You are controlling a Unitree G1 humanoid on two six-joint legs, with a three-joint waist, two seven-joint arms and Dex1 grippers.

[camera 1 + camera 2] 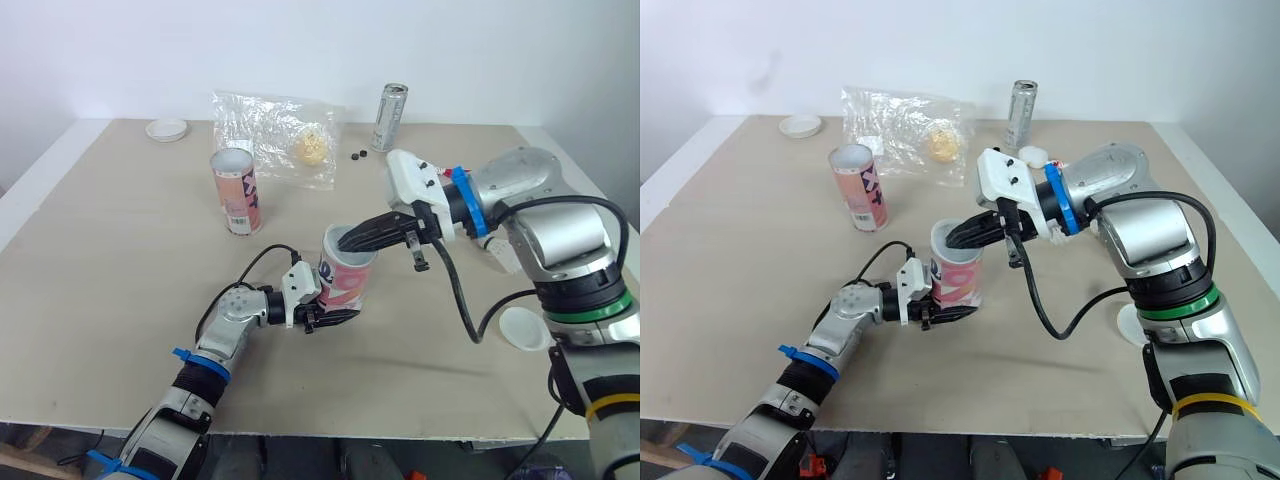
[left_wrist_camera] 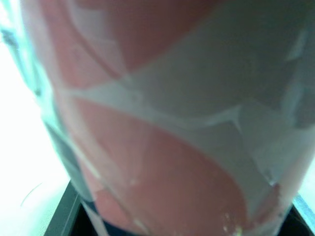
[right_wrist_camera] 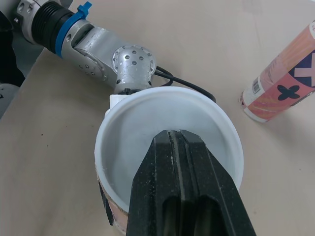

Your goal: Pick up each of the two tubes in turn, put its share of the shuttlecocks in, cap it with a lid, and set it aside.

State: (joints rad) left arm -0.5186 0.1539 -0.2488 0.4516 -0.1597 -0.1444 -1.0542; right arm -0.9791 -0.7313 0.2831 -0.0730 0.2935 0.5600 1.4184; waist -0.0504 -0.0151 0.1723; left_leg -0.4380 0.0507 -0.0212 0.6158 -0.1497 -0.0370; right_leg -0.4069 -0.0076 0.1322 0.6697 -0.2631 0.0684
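A pink-and-white tube [image 1: 347, 277] stands upright at the table's middle, its mouth open. My left gripper [image 1: 330, 306] is shut on its lower part; in the left wrist view the tube wall [image 2: 172, 123] sits right between the black fingers [image 2: 61, 219]. My right gripper [image 3: 173, 135] is shut, its fingertips pressed together inside the tube's white rim [image 3: 123, 105], and nothing shows between them. The tube's inside looks white and bare. A second pink tube [image 1: 236, 190] stands open farther back to the left.
One white lid [image 1: 166, 129] lies at the back left, another [image 1: 524, 328] at the front right under my right arm. A clear plastic bag [image 1: 275, 135] with a yellowish ball, a silver can [image 1: 390, 117] and two small dark bits [image 1: 357, 155] sit at the back.
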